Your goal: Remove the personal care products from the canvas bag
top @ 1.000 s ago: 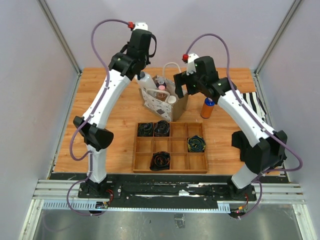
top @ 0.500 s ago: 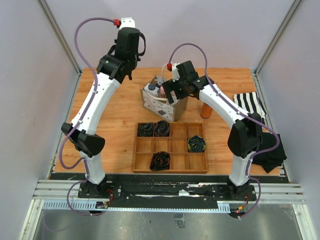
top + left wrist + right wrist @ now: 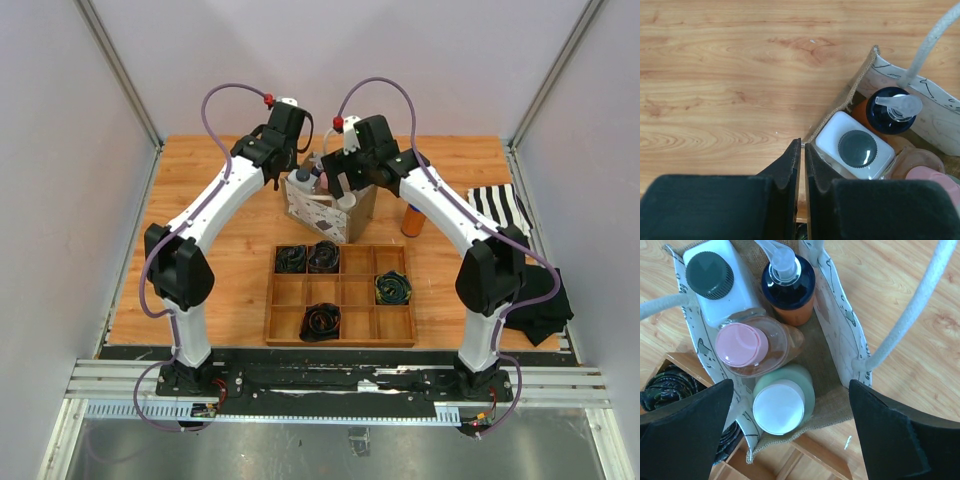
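- My left gripper (image 3: 802, 145) has its jaws pressed together, with only a thin slit between the fingers.
- The brown rim of the canvas bag (image 3: 935, 115) runs down its corner to just beside that slit, but my closed fingers are empty.
- My right gripper (image 3: 791, 385) stands as wide as it goes, above the bag's open mouth. It holds nothing and touches nothing, with one finger over each side of the bag.
- Four products stand upright inside the bag. The white square bottle (image 3: 710, 275) with a dark ribbed cap sits in the corner nearest my left fingertips.
- The orange pump bottle (image 3: 788, 285) with a dark blue collar is beside it.
- The pinkish bottle (image 3: 745, 345) with a pink cap and the pale green bottle (image 3: 780, 405) with a white cap touch each other directly below my open right jaws.
- One rope handle (image 3: 910, 315) crosses in front of my right finger.
- Another orange bottle (image 3: 413, 218) with a blue cap stands on the table (image 3: 715, 75) just right of the bag.
- The wooden tray (image 3: 340, 343) with coiled cables (image 3: 322, 320) lies against the bag's near side.
- A striped cloth (image 3: 500, 205) lies far right.
- The bag's dark print is too small to read.
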